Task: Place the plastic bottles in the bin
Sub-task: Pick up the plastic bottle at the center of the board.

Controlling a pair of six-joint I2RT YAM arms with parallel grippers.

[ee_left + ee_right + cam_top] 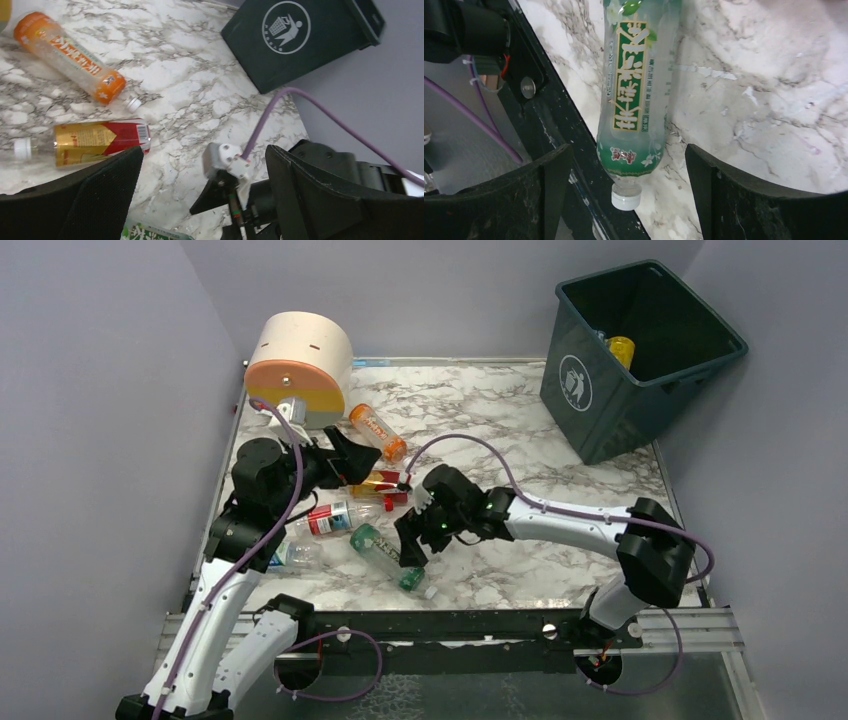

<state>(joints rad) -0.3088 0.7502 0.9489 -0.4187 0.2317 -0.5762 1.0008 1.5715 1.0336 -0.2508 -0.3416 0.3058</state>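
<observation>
1. Clear green-labelled plastic bottle (631, 100) lies on the marble worktop (749, 75) between wide-apart fingers of the right hand (626, 150), ungripped.
2. Left hand (204, 152) fully spread, empty.
3. Dark teal square plastic bin (600, 400) stands far right, yellow bottle (622, 348) inside.

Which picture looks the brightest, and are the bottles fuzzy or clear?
Right wrist view: the marble table is washed pale at the top right, yet the green bottle has a sharp label. Left wrist view: the orange bottle and the logo on the bin are clear. Top view: even light, soft shadows, the bin's inside dark.
</observation>
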